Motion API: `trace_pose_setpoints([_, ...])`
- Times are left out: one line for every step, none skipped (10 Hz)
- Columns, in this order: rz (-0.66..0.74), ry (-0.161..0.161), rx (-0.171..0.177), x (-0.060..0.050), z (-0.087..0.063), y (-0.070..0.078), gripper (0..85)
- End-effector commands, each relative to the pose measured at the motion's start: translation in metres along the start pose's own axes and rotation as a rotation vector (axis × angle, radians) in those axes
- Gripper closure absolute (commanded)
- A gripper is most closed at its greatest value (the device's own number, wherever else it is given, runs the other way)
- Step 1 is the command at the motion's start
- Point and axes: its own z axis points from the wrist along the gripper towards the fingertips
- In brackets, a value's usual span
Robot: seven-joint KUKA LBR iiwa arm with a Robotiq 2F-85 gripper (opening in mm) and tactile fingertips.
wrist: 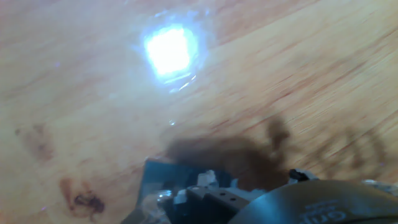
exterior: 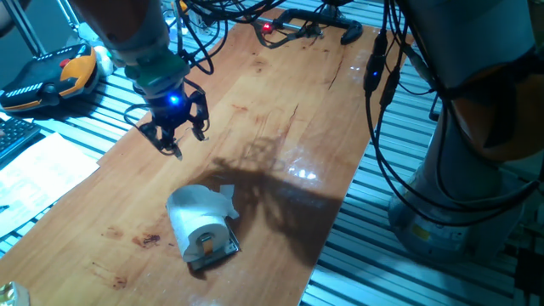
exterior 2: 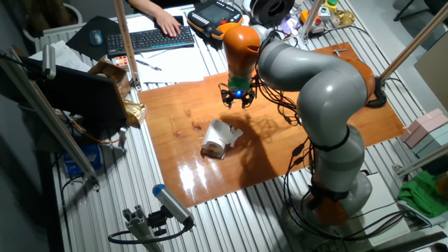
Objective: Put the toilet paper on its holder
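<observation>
The toilet paper [exterior: 197,218] is a white roll that sits on the wooden table with its brownish core facing the camera. It rests over the holder [exterior: 226,250], whose grey metal plate edge shows under the roll, and an orange-brown peg tip shows in the core. Both also show in the other fixed view: the roll [exterior 2: 218,136] and the holder [exterior 2: 211,152]. My gripper [exterior: 180,140] hangs above the table, up and left of the roll and apart from it, with fingers spread and empty. It also shows in the other fixed view [exterior 2: 236,101]. The hand view shows bare wood, glare, a shadow and a dark grey metal piece with small parts at the bottom edge.
An orange-black teach pendant [exterior: 53,75] lies off the table's left edge. A black clamp [exterior: 316,31] and cables lie at the far end. A keyboard [exterior 2: 150,38] with a person's hand [exterior 2: 168,24] is behind the table. The robot base [exterior 2: 337,189] stands beside it.
</observation>
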Motion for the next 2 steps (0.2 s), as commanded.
trace_pose_setpoints([0.0,0.001,-0.003,-0.0004,0.0004,0.0001,29.3])
trace_pose_setpoints([-0.004,0.001,-0.003,-0.0006,0.0007,-0.0004,29.3])
